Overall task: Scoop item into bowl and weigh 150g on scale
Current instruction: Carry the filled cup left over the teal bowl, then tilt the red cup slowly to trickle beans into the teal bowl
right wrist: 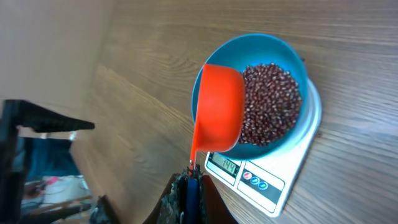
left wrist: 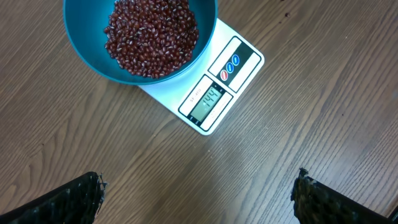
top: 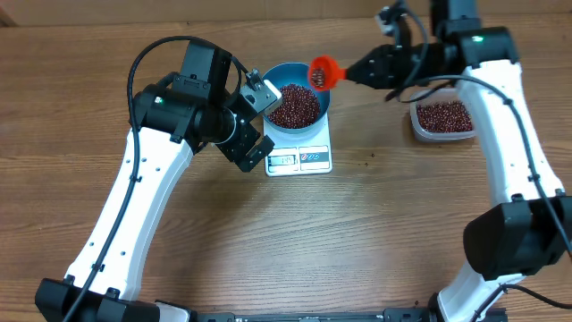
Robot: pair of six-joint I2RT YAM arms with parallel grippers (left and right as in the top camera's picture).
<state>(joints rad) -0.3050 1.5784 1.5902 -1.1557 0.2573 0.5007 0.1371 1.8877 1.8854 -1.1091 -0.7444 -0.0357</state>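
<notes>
Bright, even light; soft shadows; right wrist view's left edge blurred.

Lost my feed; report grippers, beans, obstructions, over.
Left gripper open, empty. Right gripper shut on red plastic scoop over round blue bowl. Dark red-brown beans inside, on white scale. Path clear.

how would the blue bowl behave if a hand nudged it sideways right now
Probably light for its size: the bowl holds a shallow layer of beans. It would likely slide rather than tip, sitting low and wide on the smooth scale. A sharp shove might shift the loose beans or spill some.
</notes>
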